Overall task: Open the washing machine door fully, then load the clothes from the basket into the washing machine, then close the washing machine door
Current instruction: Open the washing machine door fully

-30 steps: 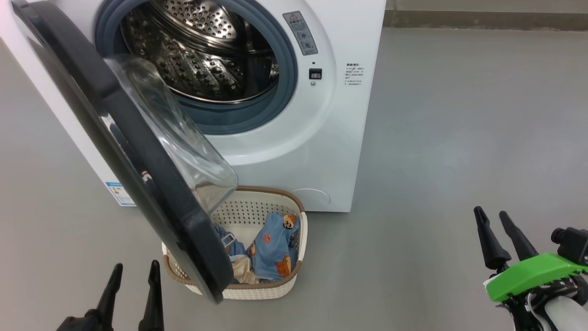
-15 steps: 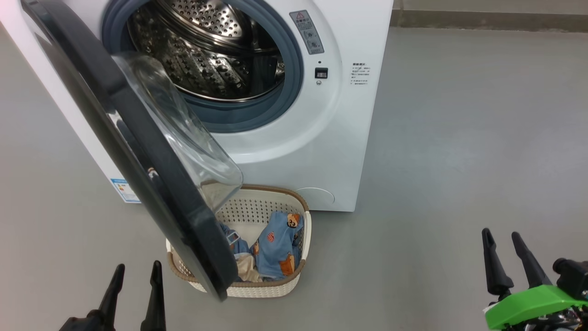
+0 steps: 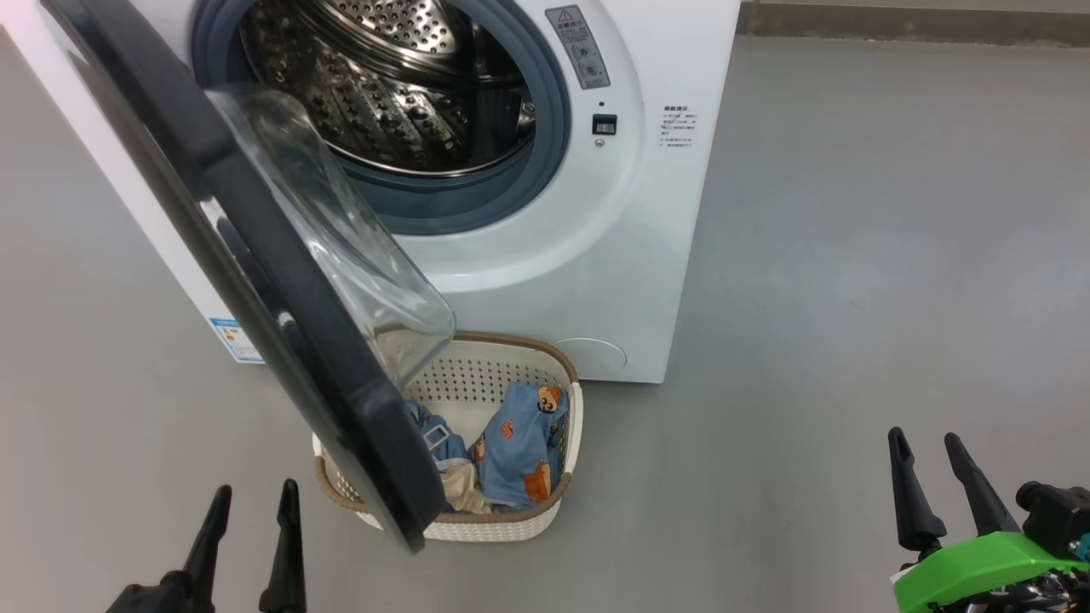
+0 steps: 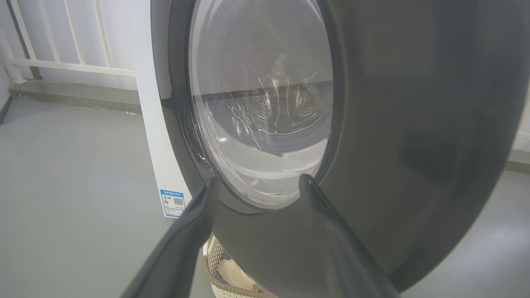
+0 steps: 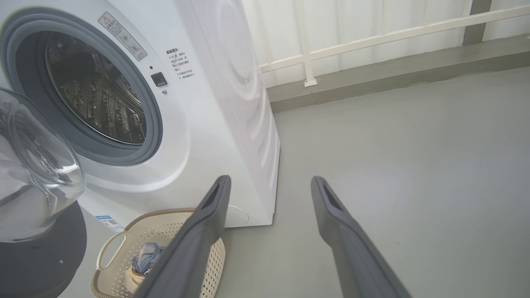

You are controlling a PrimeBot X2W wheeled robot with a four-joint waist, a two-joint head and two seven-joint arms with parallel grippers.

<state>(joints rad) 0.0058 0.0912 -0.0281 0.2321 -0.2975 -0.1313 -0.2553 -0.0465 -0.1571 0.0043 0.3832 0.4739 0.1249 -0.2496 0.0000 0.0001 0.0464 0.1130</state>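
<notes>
The white washing machine point(image 3: 588, 272) stands with its steel drum point(image 3: 400, 94) exposed. The washing machine door point(image 3: 298, 358) hangs partly swung out toward me, glass bowl facing the drum, its lower edge over the basket point(image 3: 477, 379). The clothes point(image 3: 519, 447), blue bear-print fabric and a cream piece, lie in the basket in front of the machine. My left gripper point(image 3: 255, 494) is open at the lower left, just outside the door's outer face point(image 4: 414, 124). My right gripper point(image 3: 924, 438) is open over the floor, well right of the basket point(image 5: 161, 214).
Bare grey floor point(image 3: 851, 255) spreads to the right of the machine. A white railing point(image 5: 372, 39) on a low kerb runs behind it. A blue label point(image 4: 172, 203) sits low on the machine's front. The open door blocks the basket's left side.
The head camera has shifted a little, sliding the machine rightward in the picture. My right gripper sits lower in the head view than a second ago. Both grippers stay open and the door holds its angle.
</notes>
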